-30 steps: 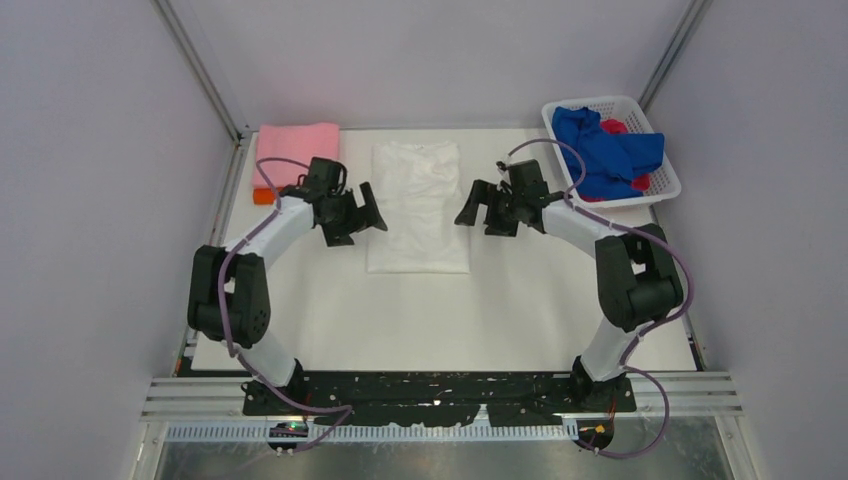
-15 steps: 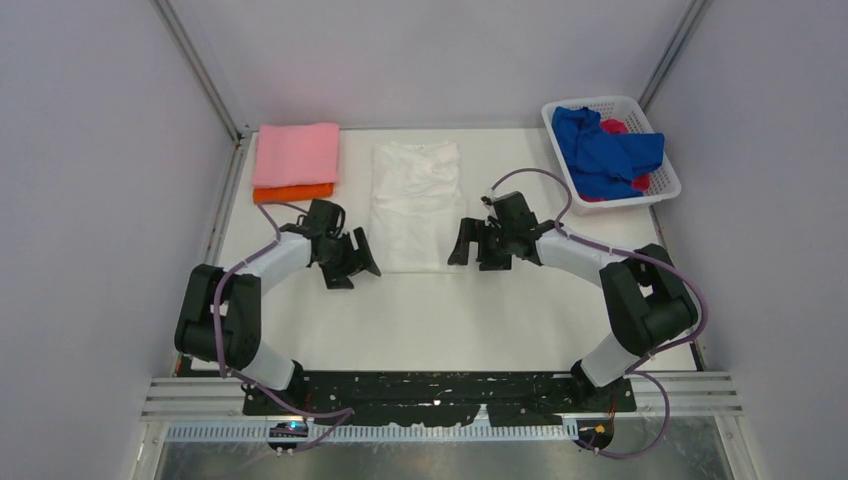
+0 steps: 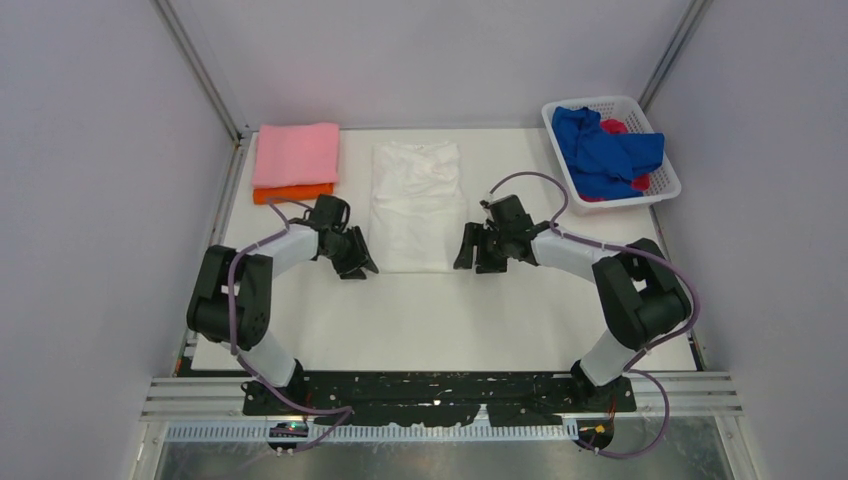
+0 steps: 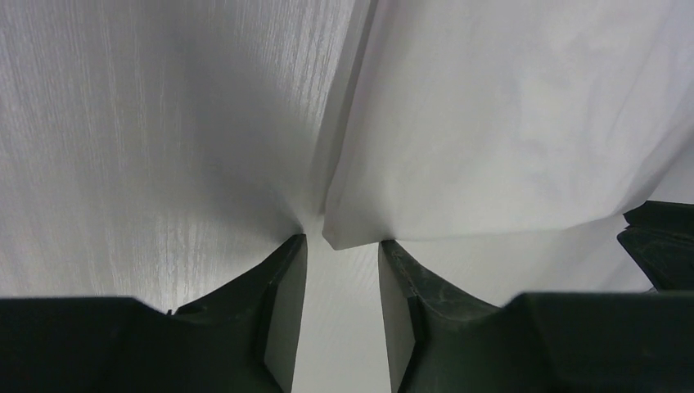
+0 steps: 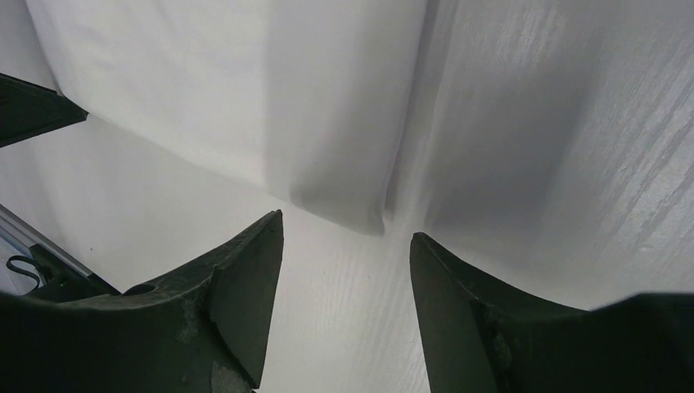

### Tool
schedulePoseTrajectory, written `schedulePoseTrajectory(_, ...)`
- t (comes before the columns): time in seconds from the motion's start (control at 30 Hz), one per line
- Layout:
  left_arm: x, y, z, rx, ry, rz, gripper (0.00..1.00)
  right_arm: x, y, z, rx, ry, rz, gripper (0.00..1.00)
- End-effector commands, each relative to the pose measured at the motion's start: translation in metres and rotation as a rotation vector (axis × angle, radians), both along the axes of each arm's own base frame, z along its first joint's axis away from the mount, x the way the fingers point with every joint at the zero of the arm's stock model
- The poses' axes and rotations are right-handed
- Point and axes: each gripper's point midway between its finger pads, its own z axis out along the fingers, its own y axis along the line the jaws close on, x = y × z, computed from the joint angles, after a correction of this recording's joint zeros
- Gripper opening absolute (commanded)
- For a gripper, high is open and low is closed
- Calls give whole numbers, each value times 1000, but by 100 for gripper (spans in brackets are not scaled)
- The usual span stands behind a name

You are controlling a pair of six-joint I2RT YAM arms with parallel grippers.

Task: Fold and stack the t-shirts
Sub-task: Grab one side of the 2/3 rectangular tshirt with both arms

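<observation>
Tabletop [image 3: 450, 310] holds a white t-shirt [image 3: 415, 205] between pink-orange stack [image 3: 297, 160] and far-right basket [image 3: 592, 101].

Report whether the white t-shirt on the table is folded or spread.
Partly folded. The white t-shirt lies flat as a long narrow rectangle, no sleeves sticking out, not yet doubled end to end.

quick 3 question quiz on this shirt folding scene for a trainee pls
1. Fill in: the left gripper and right gripper sit at the near corners of the ____ t-shirt.
2. True or false: the pink t-shirt lies on the orange t-shirt.
3. The blue t-shirt is: A in the basket, B on the pink t-shirt, C in the right gripper.
Key: 1 white t-shirt; 2 true; 3 A.
</observation>
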Motion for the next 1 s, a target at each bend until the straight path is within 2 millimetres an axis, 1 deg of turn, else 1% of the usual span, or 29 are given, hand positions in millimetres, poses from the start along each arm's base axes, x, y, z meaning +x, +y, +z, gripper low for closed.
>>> schedulePoseTrajectory(0.0, 15, -7, 1, -21, -26, -6, 35, 1, 6, -4, -1, -7, 14, 64)
schedulePoseTrajectory(0.03, 15, -8, -1, -25, -22, -7, 31, 1, 8, -4, 1, -7, 19, 63)
schedulePoseTrajectory(0.1, 16, -11, -2, -32, -16, -11, 28, 3, 9, -6, -4, -7, 20, 61)
schedulePoseTrajectory(0.17, 18, -12, -4, -31, -12, -14, 22, 4, 12, -8, -7, -8, 25, 56)
schedulePoseTrajectory(0.27, 22, -12, -6, -28, -8, -16, 18, 5, 16, -11, -11, -2, 36, 52)
schedulePoseTrajectory(0.33, 23, -13, -8, -28, -5, -19, 2, 4, 18, -17, -19, 8, 42, 48)
schedulePoseTrajectory(0.4, 24, -14, -8, -29, -6, -26, 0, 4, 19, -21, -24, 15, 44, 39)
schedulePoseTrajectory(0.43, 24, -14, -7, -28, -10, -28, 0, 4, 19, -22, -25, 17, 43, 31)
schedulePoseTrajectory(0.47, 21, -13, -7, -29, -9, -30, 0, 4, 19, -22, -25, 19, 42, 27)
schedulePoseTrajectory(0.5, 18, -14, -6, -31, -10, -37, 0, 3, 19, -22, -27, 21, 44, 19)
schedulePoseTrajectory(0.53, 12, -14, -4, -28, -15, -44, 0, 1, 18, -20, -28, 16, 48, 12)
schedulePoseTrajectory(0.6, 1, -12, -4, -7, -26, -51, 0, -4, 17, -17, -33, 6, 66, 6)
schedulePoseTrajectory(0.67, -14, -13, -3, -5, -29, -66, 0, -13, 14, -15, -43, 5, 93, 5)
schedulePoseTrajectory(0.7, -26, -11, -7, -1, -15, -72, 0, -20, 14, -11, -43, 6, 116, 5)
schedulePoseTrajectory(0.73, -36, -12, -8, -1, -12, -81, 0, -29, 10, -14, -48, 21, 126, 5)
schedulePoseTrajectory(0.77, -45, -12, -8, -3, -8, -87, 0, -37, 10, -8, -41, 22, 147, 5)
schedulePoseTrajectory(0.8, -55, -11, -9, -2, 2, -94, 0, -49, 5, -13, -49, 46, 157, 5)
schedulePoseTrajectory(0.83, -66, -11, -9, 1, 11, -100, 0, -60, 4, -6, -41, 51, 176, 5)
schedulePoseTrajectory(0.87, -77, -10, -9, 7, 21, -109, 0, -73, 0, -9, -48, 73, 186, 5)
schedulePoseTrajectory(0.9, -88, -9, -9, 13, 31, -114, 0, -89, -2, -5, -45, 85, 212, 5)
schedulePoseTrajectory(0.93, -99, -9, -8, 15, 38, -125, 0, -99, -4, -3, -45, 94, 224, 5)
schedulePoseTrajectory(0.97, -111, -9, -4, 12, 43, -138, 0, -112, -4, 6, -37, 94, 251, 5)
